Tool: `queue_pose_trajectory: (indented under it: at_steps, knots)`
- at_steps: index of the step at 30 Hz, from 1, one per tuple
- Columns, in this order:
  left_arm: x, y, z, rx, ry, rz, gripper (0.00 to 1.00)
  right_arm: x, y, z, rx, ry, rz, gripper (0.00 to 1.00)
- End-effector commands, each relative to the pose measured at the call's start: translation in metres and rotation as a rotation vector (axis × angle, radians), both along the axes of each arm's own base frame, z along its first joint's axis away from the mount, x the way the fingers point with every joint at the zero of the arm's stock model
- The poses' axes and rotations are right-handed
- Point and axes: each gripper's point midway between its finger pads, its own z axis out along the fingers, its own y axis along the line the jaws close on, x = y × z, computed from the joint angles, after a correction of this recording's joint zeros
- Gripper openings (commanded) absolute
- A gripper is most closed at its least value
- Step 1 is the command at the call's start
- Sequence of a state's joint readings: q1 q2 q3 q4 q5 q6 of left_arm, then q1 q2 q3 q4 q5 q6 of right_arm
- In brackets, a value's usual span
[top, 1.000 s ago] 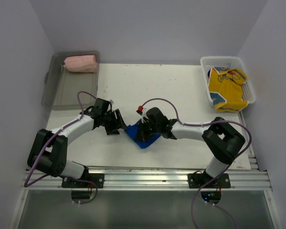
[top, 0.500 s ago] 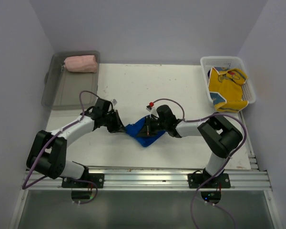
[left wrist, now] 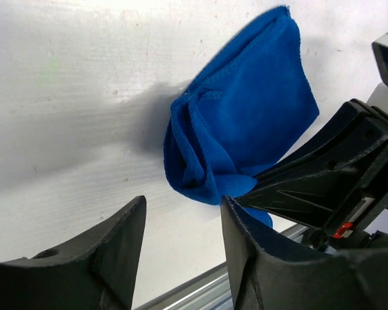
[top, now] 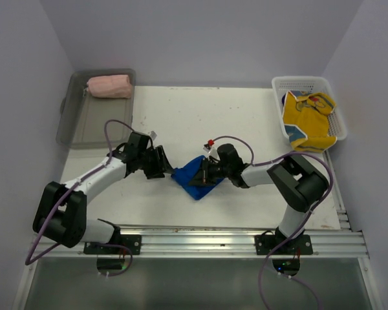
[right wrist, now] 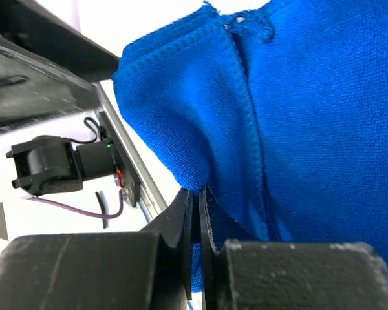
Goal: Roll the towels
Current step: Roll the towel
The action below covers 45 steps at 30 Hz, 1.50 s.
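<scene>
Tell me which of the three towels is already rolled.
The pink towel, a roll in the grey tray. The blue towel lies crumpled mid-table; the yellow towel is heaped in the white basket.

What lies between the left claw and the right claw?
The blue towel, pinched in the shut right claw. The open left claw faces its folded end. The top and left wrist views show this.
</scene>
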<state>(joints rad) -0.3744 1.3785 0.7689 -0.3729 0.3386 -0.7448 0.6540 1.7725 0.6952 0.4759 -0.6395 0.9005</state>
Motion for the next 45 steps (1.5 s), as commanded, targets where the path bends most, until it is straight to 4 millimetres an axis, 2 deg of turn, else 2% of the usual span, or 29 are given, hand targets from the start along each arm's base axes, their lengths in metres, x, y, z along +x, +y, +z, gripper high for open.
queue_pose_trajectory:
  at_steps: [1,2,4,5,8,11,15,19,22,27,37,41,44,45]
  knots:
    - [0.016,0.004,0.023,0.023,-0.099,0.038,0.52,0.001,0.001,-0.002,0.02,0.014,-0.001,0.0]
    - [0.015,0.006,0.025,0.027,-0.107,0.047,0.5,0.002,0.002,-0.001,0.021,0.012,-0.001,0.0]
    - [0.016,0.008,0.027,0.031,-0.126,0.057,0.36,0.002,0.001,-0.005,0.015,0.022,-0.007,0.0]
    - [0.016,0.009,0.029,0.03,-0.138,0.06,0.22,0.002,0.001,-0.006,0.014,0.024,-0.006,0.0]
    - [0.016,0.006,0.031,0.03,-0.169,0.043,0.0,0.002,0.0,-0.008,0.015,0.035,-0.016,0.0]
    - [0.009,-0.014,0.033,-0.026,-0.191,-0.071,0.0,0.003,-0.002,-0.009,0.015,0.037,-0.035,0.0]
    - [-0.009,-0.045,0.033,-0.102,-0.178,-0.258,0.0,0.006,-0.005,-0.011,0.011,0.039,-0.047,0.0]
    - [-0.016,-0.065,0.037,-0.21,-0.169,-0.358,0.0,0.007,-0.005,-0.012,0.008,0.04,-0.051,0.0]
    - [-0.014,-0.065,0.029,-0.192,-0.157,-0.358,0.0,0.007,-0.005,-0.012,0.009,0.042,-0.05,0.0]
    - [0.006,-0.062,0.018,-0.116,-0.173,-0.334,0.0,0.007,-0.007,-0.013,0.006,0.04,-0.053,0.0]
    - [0.032,-0.07,-0.027,-0.071,-0.123,-0.331,0.0,0.008,-0.017,-0.019,-0.036,0.02,-0.087,0.0]
    - [0.038,-0.073,-0.03,-0.072,-0.124,-0.328,0.0,0.008,-0.021,-0.016,-0.076,-0.012,-0.076,0.01]
    - [0.039,-0.073,-0.03,-0.066,-0.114,-0.335,0.0,0.013,-0.031,-0.007,-0.149,-0.079,-0.081,0.17]
    - [0.038,-0.072,-0.031,-0.061,-0.104,-0.332,0.0,0.007,-0.039,-0.01,-0.206,-0.09,-0.063,0.26]
